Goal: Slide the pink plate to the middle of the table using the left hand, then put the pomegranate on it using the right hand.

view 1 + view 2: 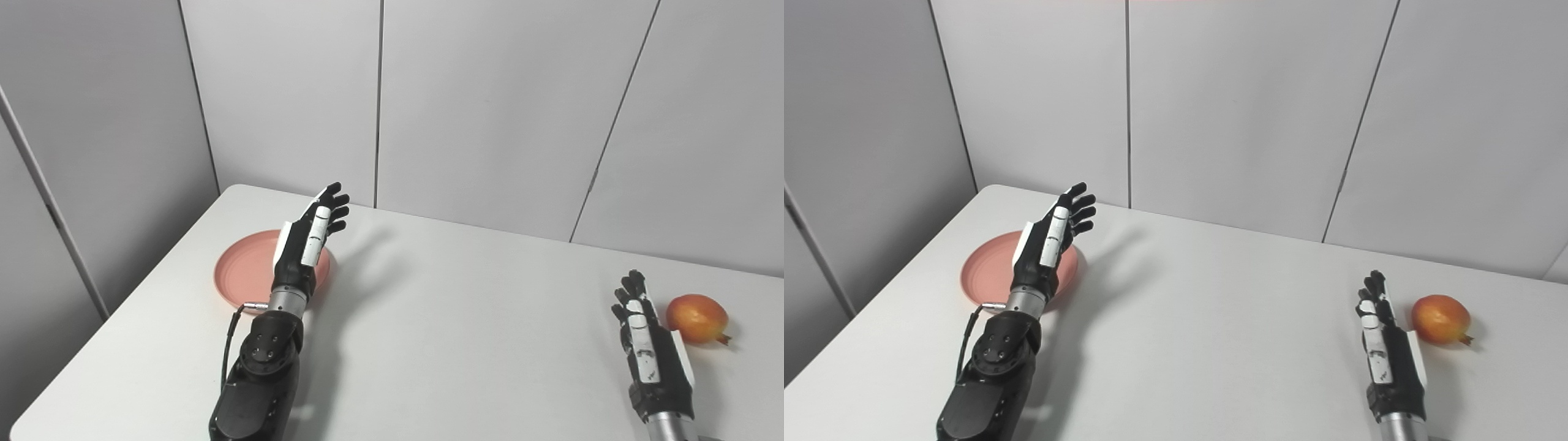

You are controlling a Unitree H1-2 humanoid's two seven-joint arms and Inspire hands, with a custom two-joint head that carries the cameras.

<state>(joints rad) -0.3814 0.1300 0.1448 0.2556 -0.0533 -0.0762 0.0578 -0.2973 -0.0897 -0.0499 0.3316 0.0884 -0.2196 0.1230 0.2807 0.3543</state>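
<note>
2 open, empty hands: my left hand hovers above the stiff, likely slick pink plate; the firm, round pomegranate, just beyond my right hand, needs cupping.

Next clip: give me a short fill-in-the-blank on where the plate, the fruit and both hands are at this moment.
1. The pink plate lies near the table's ____ edge.
2. The left hand is raised over the plate with its fingers ____.
3. The pomegranate sits on the table, just beside the ____ hand.
4. The plate holds ____ fruit.

Missing words: left; apart; right; no
</note>
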